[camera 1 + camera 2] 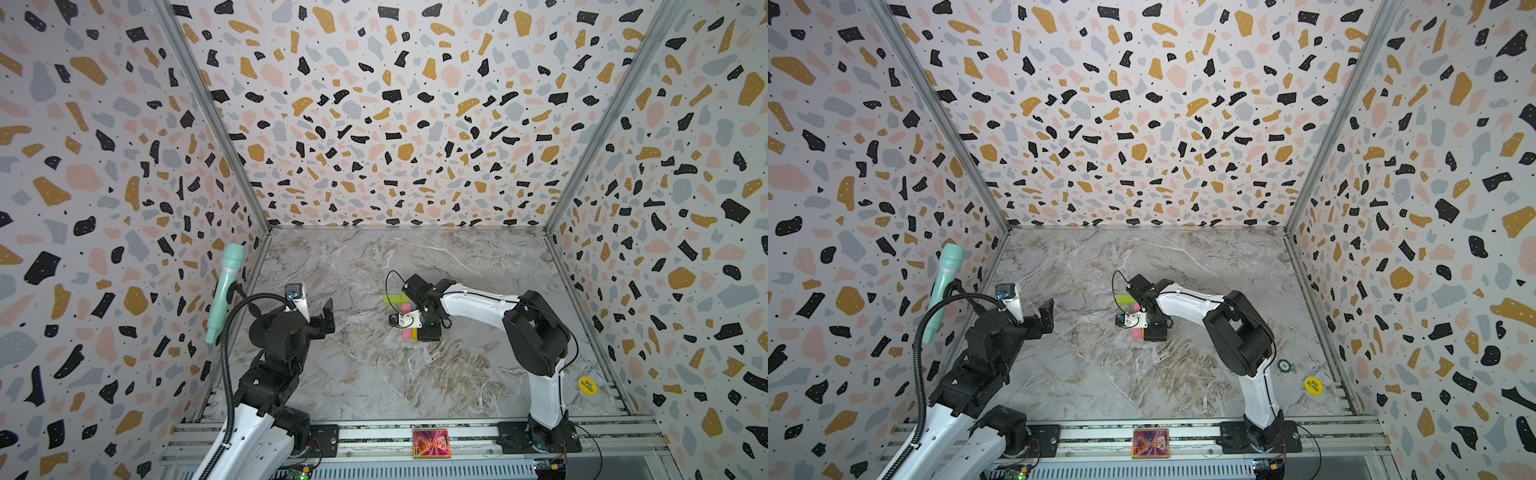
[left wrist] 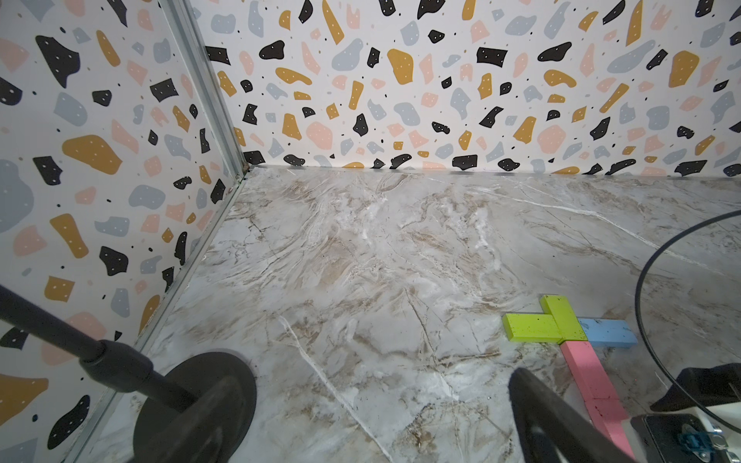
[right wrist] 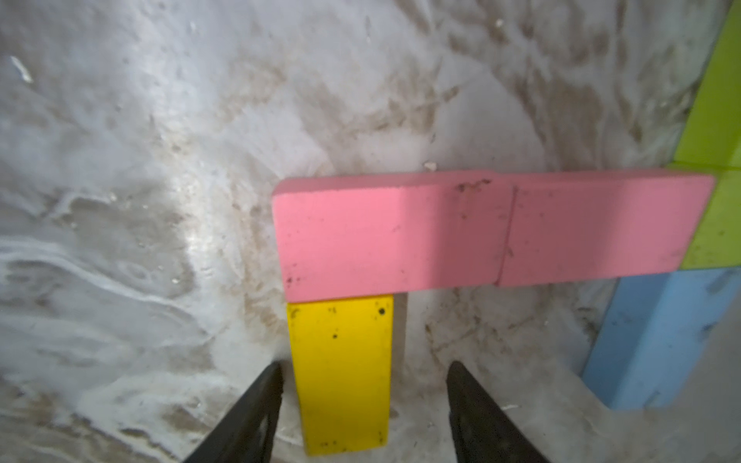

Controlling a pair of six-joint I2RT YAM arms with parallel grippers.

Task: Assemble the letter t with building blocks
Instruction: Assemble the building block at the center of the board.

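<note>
Bench (image 1: 374, 374) is carrying the letter t (image 2: 577, 340) flat near its middle. My left tool (image 1: 329, 316) is hanging released, well off to the side. My right tool (image 3: 365, 364) is sitting released too, fingers straddling the yellow block (image 3: 341, 373), which is touching the side of the pink stem (image 3: 481, 232) at its end.

Before me lay the marble tabletop (image 1: 374, 382), walled on three sides by terrazzo-print panels (image 1: 395, 104). A mint-green microphone (image 1: 226, 286) stood at the tabletop's left edge. A yellow disc (image 1: 587, 385) marked "BIG BLIND" lay near its front right corner, and a red patterned card (image 1: 431, 443) sat on the aluminium rail (image 1: 365, 434) along its front edge.
</note>
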